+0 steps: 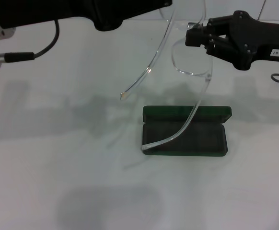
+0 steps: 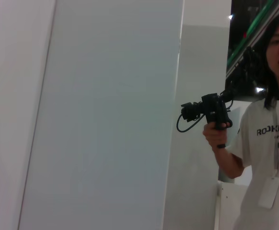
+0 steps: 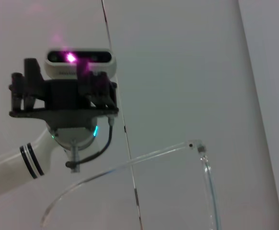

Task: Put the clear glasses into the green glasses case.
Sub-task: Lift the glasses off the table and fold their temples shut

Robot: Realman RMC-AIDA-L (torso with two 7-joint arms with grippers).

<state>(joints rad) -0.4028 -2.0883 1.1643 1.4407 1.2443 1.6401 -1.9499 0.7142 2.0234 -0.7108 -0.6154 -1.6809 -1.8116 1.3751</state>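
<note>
Jaws on my right gripper are pinched shut on the clear glasses, gripping the frame near its upper edge, high above the tabletop. From my head view the lens hangs below the gripper, and 2 thin arms trail down from it — 1 ends in the air to the left of the case, the other crosses in front of the green glasses case with its tip showing near the case's left front corner. I cannot tell whether that tip touches the case. It lies open on the tabletop, lid raised at the back, dark lining showing.

My left gripper sits raised at the upper left of the head view, well apart from the case; its jaws I cannot tell. A person holding a black handheld device shows in the left wrist view.
</note>
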